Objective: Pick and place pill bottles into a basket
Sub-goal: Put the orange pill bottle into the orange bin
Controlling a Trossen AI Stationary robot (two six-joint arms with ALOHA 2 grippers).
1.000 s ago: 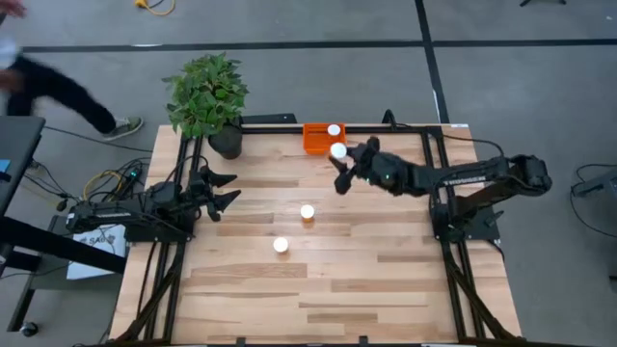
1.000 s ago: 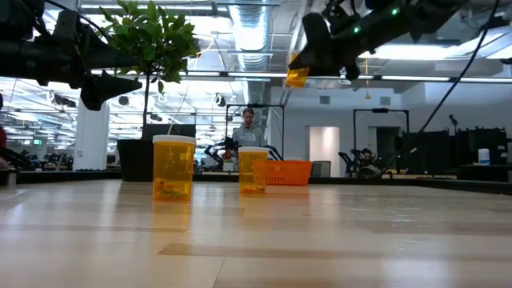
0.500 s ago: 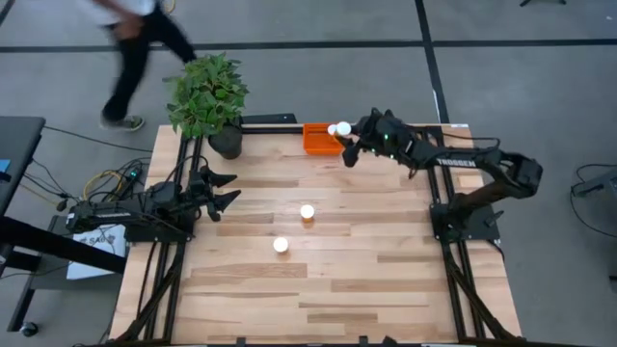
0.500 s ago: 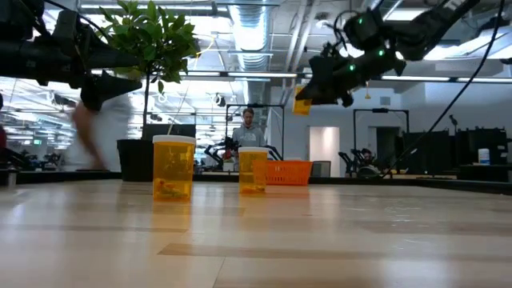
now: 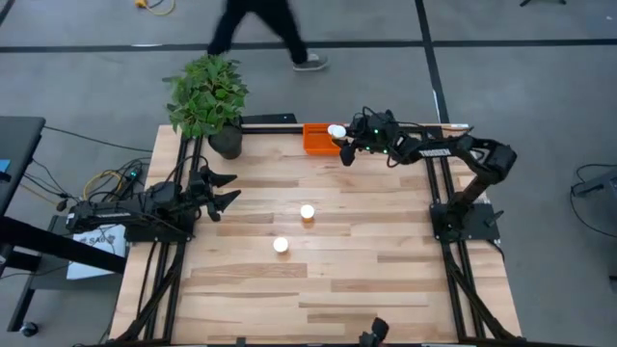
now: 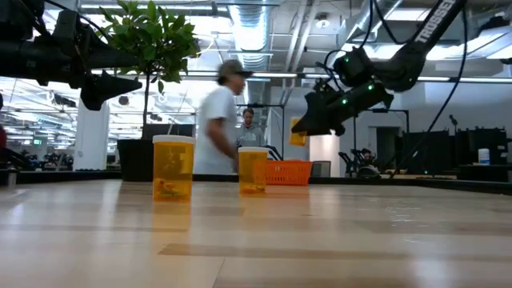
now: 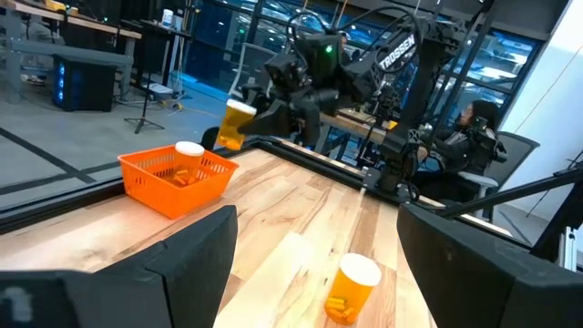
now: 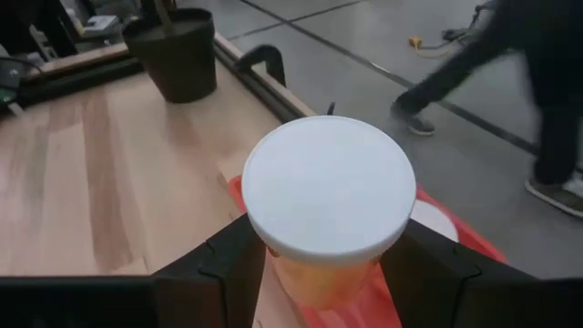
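One pill bottle (image 5: pixel 336 131), upright with cap up, sits clamped in the right claw (image 5: pixel 343 141) above the basket (image 5: pixel 318 141).

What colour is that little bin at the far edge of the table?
Bright orange; the basket shows best in the left wrist view.

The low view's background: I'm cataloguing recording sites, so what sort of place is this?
Probably a robotics lab or workshop: more robot arms on frames behind the wooden table, exposed ceiling ducts, and a person walking past.
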